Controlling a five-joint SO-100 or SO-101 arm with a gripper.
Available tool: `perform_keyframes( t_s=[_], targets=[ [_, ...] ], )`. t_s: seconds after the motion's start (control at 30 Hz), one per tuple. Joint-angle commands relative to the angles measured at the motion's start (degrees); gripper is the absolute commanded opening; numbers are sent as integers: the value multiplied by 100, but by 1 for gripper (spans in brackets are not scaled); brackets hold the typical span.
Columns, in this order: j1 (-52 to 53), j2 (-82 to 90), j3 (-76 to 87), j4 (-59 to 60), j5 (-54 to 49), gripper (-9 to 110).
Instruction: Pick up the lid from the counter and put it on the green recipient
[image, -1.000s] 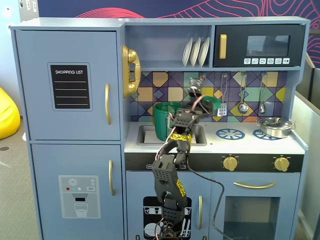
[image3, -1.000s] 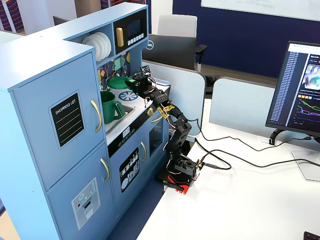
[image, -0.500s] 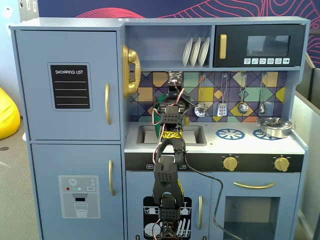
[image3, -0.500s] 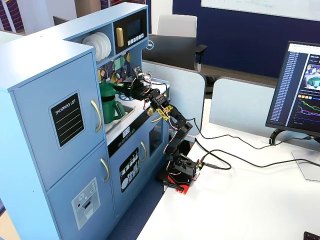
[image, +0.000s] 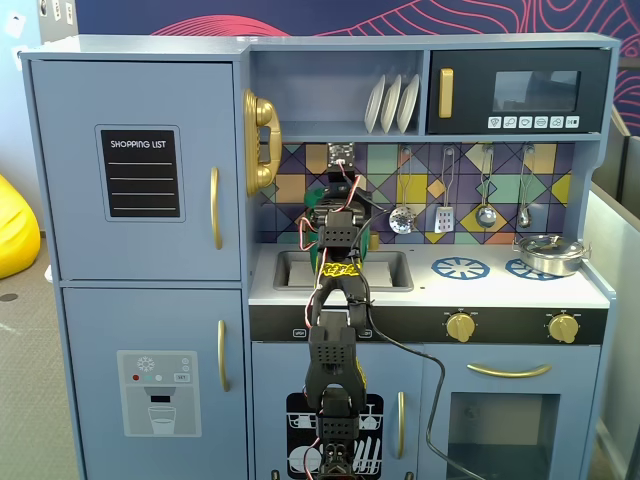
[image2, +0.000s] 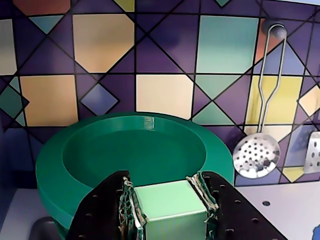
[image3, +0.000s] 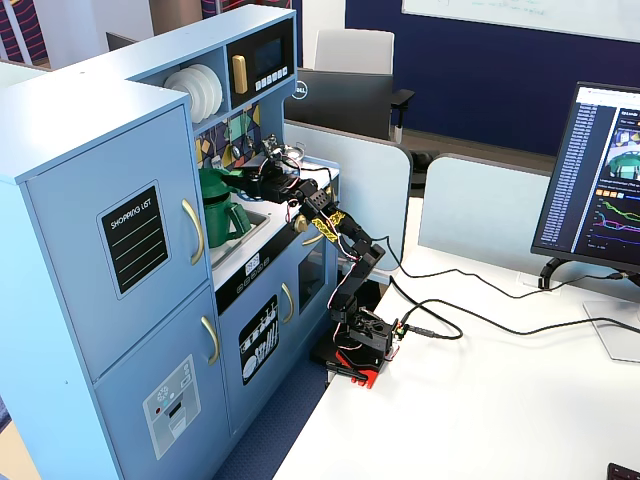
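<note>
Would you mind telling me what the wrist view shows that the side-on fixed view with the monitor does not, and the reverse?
Only the wrist view shows the gripper shut on the lid's pale green knob, the lid tilted up towards the camera, and a perforated skimmer hanging on the tiled wall. Only the fixed view shows most of the green recipient standing by the sink, the whole arm back to its base, and a monitor. Both show the gripper at the kitchen's backsplash.

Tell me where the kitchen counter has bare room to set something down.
Free: the blue burner ring left of the silver pot, and the counter strip in front of both. Crowded: the sink corner, where the gripper holds the lid by its knob; the arm hides that basin.
</note>
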Motion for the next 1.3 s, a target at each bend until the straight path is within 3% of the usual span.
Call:
perform_keyframes(
  t_s=[0.0,0.93,1.13,1.27],
  targets=[
    [-97,176,70,-396,-97,0],
    [-167,352,984,-633,-132,0],
    [-176,422,932,-870,88,34],
    [-193,272,510,-993,-44,38]
  ],
)
